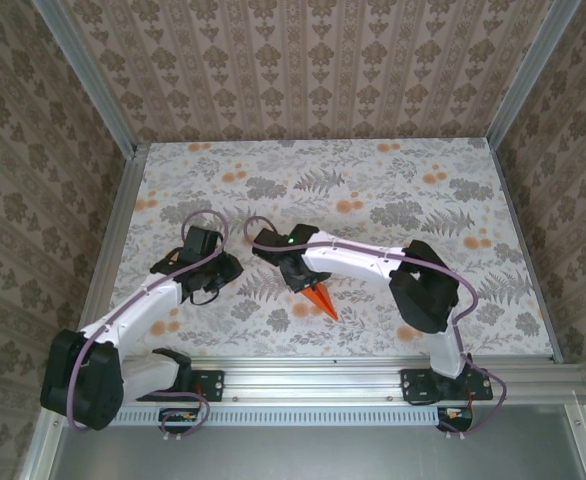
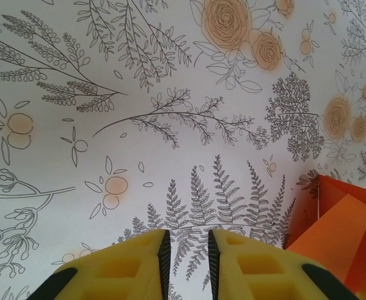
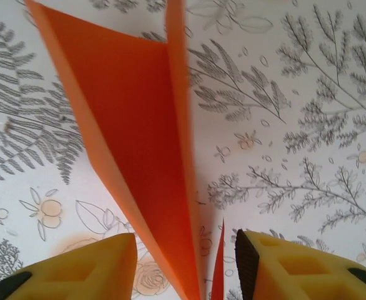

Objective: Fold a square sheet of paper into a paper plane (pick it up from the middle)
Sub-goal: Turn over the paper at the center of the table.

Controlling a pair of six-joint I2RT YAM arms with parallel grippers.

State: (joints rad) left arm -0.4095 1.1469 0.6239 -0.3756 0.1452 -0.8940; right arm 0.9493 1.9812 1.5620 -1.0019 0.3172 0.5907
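The orange folded paper (image 1: 321,298) sits on the flower-printed bench (image 1: 373,180), a little in front of the middle and just under the tip of the right arm. From above it looks like a narrow wedge with its point aimed towards the arms' bases. Through the right wrist camera, the right gripper (image 3: 186,240) has its yellow fingers (image 3: 77,269) standing well apart. The paper (image 3: 127,125) rises between them as a long crease with flaps on both sides. There's a clear gap on the right-hand side, so it isn't pinched. The left gripper (image 2: 188,240) hovers low over the bare bench just to the left, its jaws only a narrow slit apart with nothing between them. A corner of the paper (image 2: 339,231) lies off to its right.
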